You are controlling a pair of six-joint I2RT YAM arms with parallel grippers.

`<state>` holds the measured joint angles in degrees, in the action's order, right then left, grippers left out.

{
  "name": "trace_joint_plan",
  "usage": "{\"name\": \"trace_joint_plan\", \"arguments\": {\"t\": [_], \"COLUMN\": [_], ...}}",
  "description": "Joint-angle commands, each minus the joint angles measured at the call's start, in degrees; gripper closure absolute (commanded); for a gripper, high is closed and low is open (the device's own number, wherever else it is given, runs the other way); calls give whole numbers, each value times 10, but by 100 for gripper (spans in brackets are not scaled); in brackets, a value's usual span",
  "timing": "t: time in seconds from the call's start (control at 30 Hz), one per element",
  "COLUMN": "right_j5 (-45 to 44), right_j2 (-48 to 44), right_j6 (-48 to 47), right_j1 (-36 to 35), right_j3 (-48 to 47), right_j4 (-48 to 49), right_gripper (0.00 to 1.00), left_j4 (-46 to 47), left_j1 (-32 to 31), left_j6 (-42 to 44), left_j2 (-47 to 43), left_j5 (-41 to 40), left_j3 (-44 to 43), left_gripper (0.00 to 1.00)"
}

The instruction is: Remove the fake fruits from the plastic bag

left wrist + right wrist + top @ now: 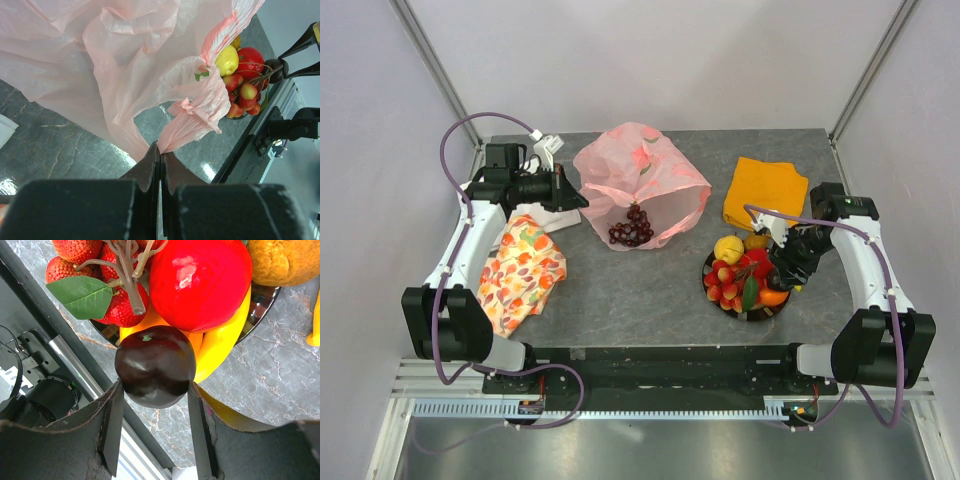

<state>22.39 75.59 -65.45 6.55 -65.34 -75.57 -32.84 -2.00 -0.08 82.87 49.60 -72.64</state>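
The pink plastic bag (642,172) lies at the back centre with its mouth facing me. A dark purple grape bunch (632,228) sits in the mouth. My left gripper (572,200) is shut on a bunched fold of the bag (125,60), its tips (161,152) pinching the film well above the table. My right gripper (786,276) is over a dark bowl (760,313) of fruits and is shut on a dark brown fruit (155,365), which touches the yellow banana (222,340). A red fruit (200,280), a red berry cluster (112,307) and an orange (285,260) lie in the bowl.
An orange cloth (765,192) lies at the back right. A floral orange-patterned cloth (520,272) lies at the front left under the left arm. The bowl's rim (261,304) is near the table's front edge and the black rail (60,340).
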Motion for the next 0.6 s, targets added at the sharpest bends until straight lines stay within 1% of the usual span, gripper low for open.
{"name": "trace_joint_plan", "arguments": {"t": [0.0,0.17,0.2,0.27,0.47,0.57], "right_j5": [19,26,25,25,32,37], "right_j2": [3,4,6,8,12,13], "right_j6": [-22,-28,-28,-28,-28,-32], "right_j1": [1,0,0,0,0,-1], "right_j3": [1,4,3,4,2,-3], "right_j4": [1,-3,-3,-3,-9,-17], "right_gripper": [92,90,87,85,71,72], "left_j4": [14,15,15,14,14,15], "left_j1": [0,0,0,0,0,0], "left_j6": [-13,-13,-13,-12,-12,-12], "left_j2": [-10,-9,-8,-9,-7,-8], "left_j5": [3,4,4,4,4,4], "left_j3": [1,1,0,1,2,5], "left_gripper": [99,99,98,98,99,98]}}
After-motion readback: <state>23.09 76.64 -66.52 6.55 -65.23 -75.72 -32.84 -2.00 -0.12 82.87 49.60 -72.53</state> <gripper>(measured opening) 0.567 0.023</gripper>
